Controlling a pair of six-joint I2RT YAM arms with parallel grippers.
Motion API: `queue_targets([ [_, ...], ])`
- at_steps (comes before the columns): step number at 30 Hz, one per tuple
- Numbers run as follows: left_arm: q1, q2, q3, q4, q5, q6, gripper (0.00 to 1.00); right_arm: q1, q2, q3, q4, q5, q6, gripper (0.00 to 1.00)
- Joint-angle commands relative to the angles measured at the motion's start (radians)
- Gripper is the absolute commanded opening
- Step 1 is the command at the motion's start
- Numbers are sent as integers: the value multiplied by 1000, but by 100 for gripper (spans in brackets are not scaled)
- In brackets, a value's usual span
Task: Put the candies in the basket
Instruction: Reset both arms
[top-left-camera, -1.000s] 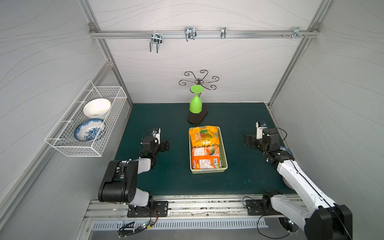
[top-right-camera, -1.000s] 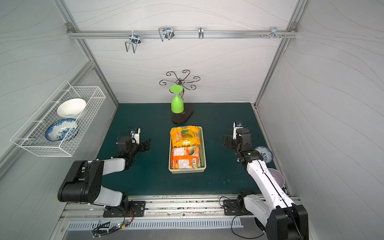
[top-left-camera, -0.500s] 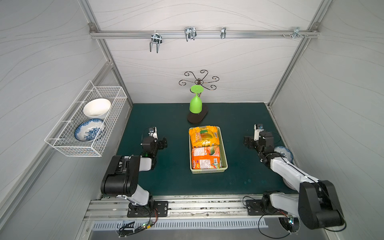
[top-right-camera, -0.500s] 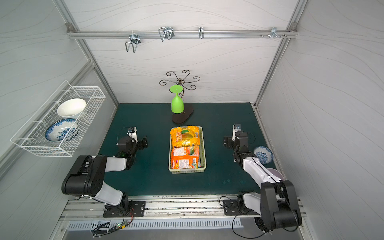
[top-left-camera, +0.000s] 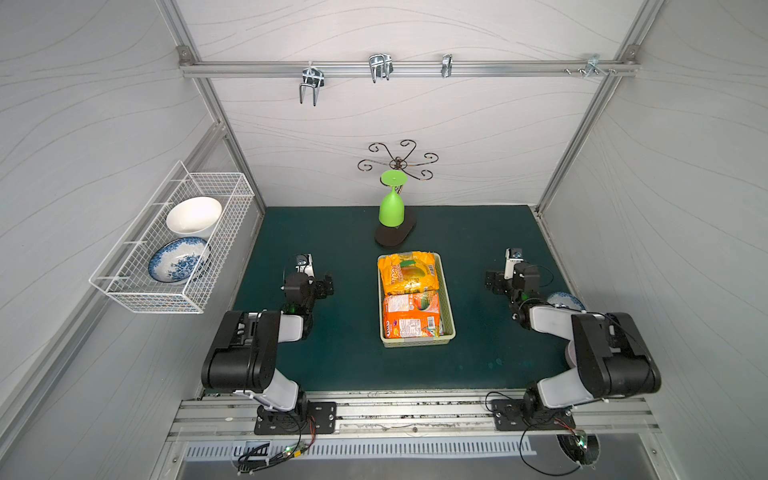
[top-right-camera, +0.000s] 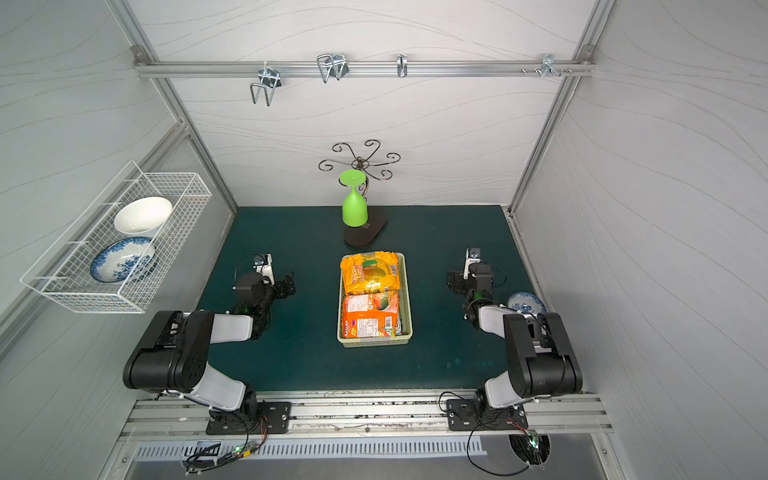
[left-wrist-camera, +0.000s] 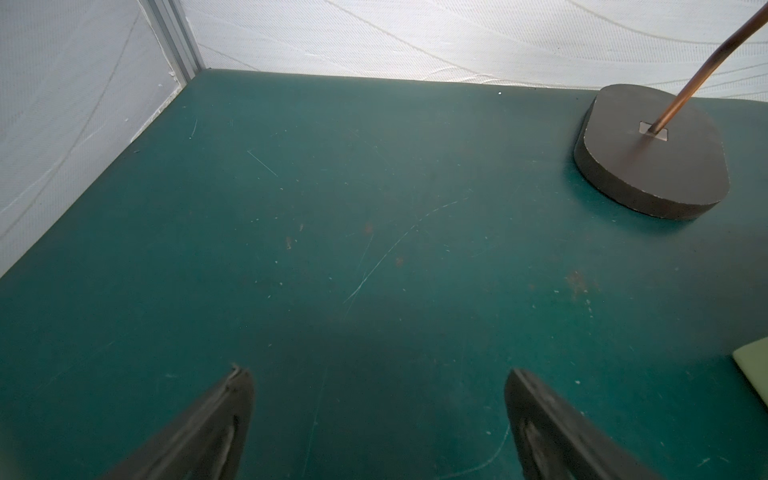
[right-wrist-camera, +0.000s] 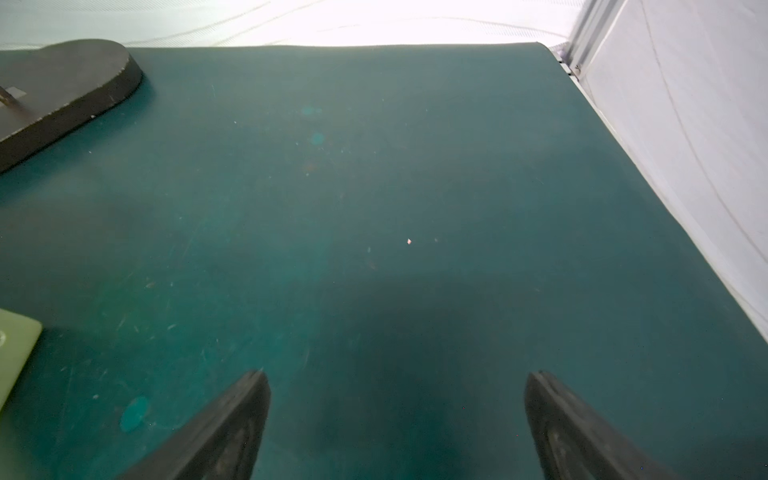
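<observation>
candies (top-left-camera: 409, 274): in basket (top-left-camera: 417, 341), likely light, soft, slippery; best to hold a sealed edge | left end effector (left-wrist-camera: 376, 372), right end effector (right-wrist-camera: 398, 373): wide open, empty

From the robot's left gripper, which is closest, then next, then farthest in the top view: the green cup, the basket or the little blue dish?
1. basket, right beside the left gripper, in the middle.
2. green cup, upside down at the back.
3. little blue dish, far over on the right side.
</observation>
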Motion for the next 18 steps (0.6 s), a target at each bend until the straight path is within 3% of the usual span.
queue_targets([
  [1,4,7,24,28,-12,-4,98,-6,27,-3,88,-28,12,99],
  [6,4,6,24,28,-12,-5,98,-8,64,-61,228,-54,-6,99],
  [18,4,5,24,31,-12,-5,98,-10,32,-50,174,-51,1,99],
])
